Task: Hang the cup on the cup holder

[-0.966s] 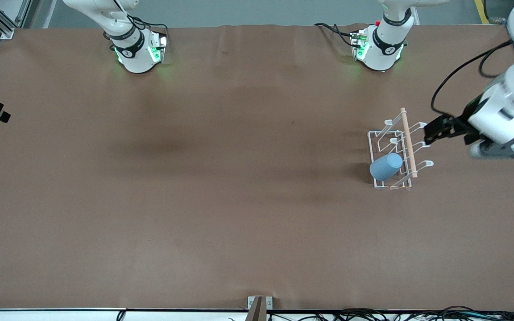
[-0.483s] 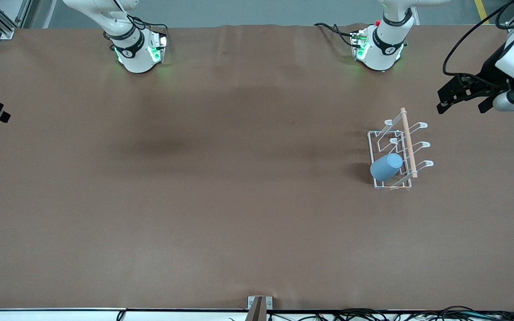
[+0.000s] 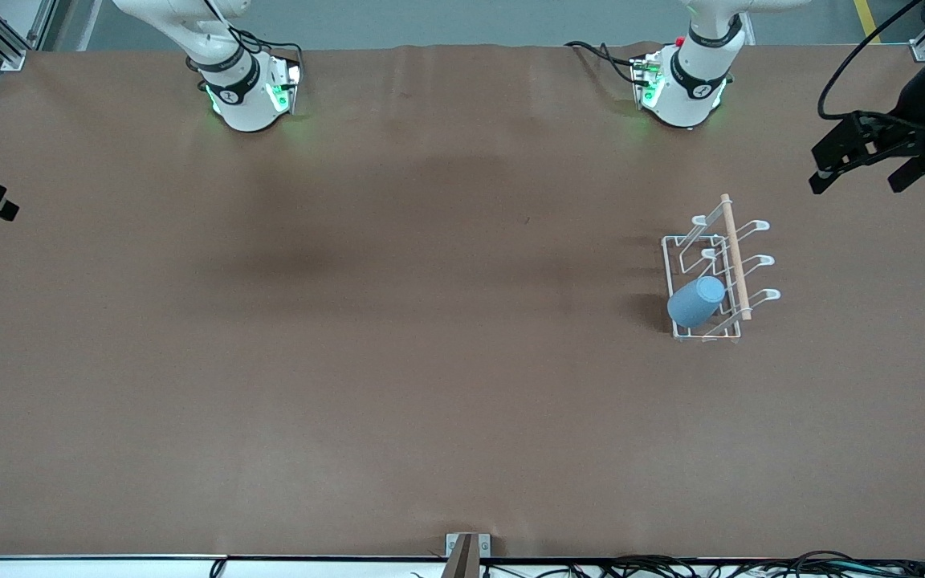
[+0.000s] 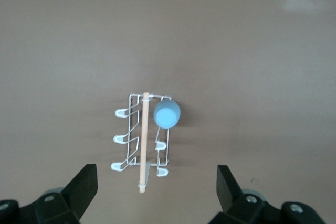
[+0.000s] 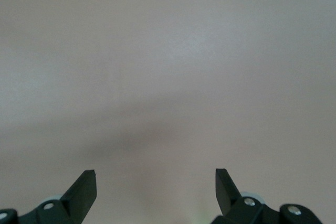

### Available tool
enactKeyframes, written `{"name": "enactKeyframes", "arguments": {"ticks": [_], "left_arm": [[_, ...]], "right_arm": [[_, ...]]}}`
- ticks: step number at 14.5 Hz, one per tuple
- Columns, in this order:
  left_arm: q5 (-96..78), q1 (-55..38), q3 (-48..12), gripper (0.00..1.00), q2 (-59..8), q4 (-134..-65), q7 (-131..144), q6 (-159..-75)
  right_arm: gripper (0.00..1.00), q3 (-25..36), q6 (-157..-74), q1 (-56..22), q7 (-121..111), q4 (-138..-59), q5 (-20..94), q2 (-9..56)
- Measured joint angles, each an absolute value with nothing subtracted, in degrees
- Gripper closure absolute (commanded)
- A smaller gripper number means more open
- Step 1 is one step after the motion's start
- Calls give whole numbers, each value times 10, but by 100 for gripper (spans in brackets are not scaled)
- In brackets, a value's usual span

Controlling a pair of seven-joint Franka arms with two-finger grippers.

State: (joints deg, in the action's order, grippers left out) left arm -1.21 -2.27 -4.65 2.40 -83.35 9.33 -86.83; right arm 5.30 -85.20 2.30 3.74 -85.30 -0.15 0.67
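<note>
The light-blue cup (image 3: 696, 301) hung on the wire cup holder (image 3: 681, 243), at its 7 o'clock corner. The left gripper (image 3: 868, 157) hovered empty, jaws spread (best kept clear); the right gripper (image 5: 156, 182) waited, likewise spread.

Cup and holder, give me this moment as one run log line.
cup: hung on cup holder prong | left gripper: open, empty, over table at left arm's end | right gripper: open, empty, waiting

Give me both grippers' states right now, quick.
Left gripper: open, empty, up over the table's left-arm end.
Right gripper: open, empty, over bare table.
</note>
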Motion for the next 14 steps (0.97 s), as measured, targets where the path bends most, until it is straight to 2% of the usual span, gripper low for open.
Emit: {"name": "enactKeyframes", "arguments": {"ticks": [4, 14], "left_arm": [[-12, -26, -10, 0, 23, -831, 64, -842], [-12, -33, -18, 0, 19, -835, 66, -841]], "right_arm": [[0, 53, -853, 23, 37, -853, -2, 7], [0, 53, -853, 23, 37, -853, -2, 7]]}}
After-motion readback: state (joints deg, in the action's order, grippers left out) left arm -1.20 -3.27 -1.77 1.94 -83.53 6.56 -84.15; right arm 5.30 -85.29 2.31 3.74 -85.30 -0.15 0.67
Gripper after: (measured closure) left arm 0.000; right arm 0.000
